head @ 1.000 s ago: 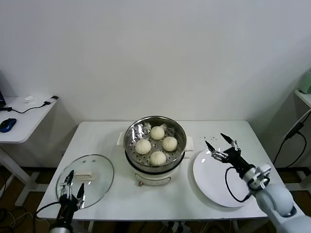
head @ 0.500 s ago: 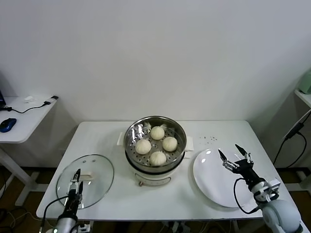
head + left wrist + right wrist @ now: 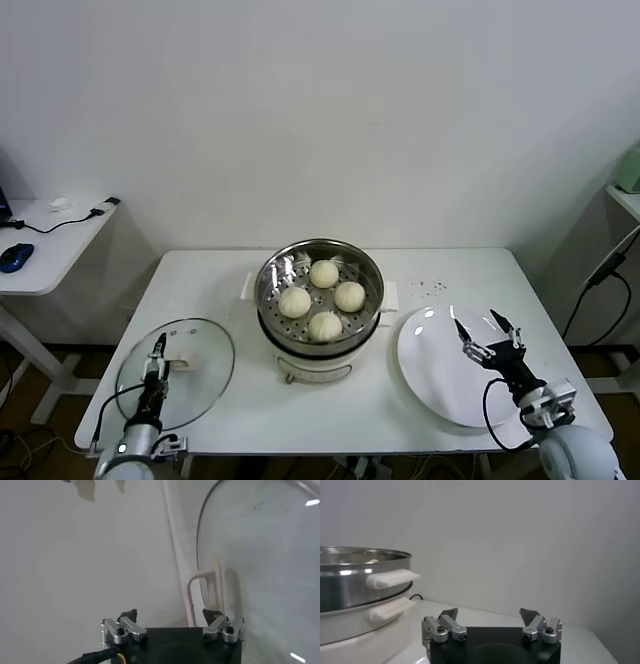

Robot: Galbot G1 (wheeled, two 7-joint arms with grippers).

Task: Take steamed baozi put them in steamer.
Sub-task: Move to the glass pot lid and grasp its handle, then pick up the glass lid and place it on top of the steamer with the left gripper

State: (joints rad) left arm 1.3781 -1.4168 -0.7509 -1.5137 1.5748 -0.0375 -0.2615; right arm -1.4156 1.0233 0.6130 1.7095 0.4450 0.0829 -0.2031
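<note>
Several cream-white baozi [image 3: 324,273] lie on the perforated floor of the steel steamer [image 3: 320,258], which stands mid-table on its cream base. In the right wrist view the steamer [image 3: 355,577] shows from the side with its white handles. My right gripper [image 3: 480,325] [image 3: 489,613] hovers open and empty over the flat white plate [image 3: 440,380], right of the steamer. Over the near left part of the glass lid [image 3: 200,375] [image 3: 260,555], my left gripper [image 3: 157,347] [image 3: 170,614] is open and holds nothing, close to the lid's white handle [image 3: 205,587].
A side table [image 3: 45,270] at the far left carries a blue mouse [image 3: 15,256] and a cable. Small dark specks [image 3: 430,286] dot the table behind the plate. A white wall stands close behind the table.
My right gripper has drawn back from beside the steamer toward the near right, over the plate. The left gripper has moved forward toward the lid's handle. Both stay open.
</note>
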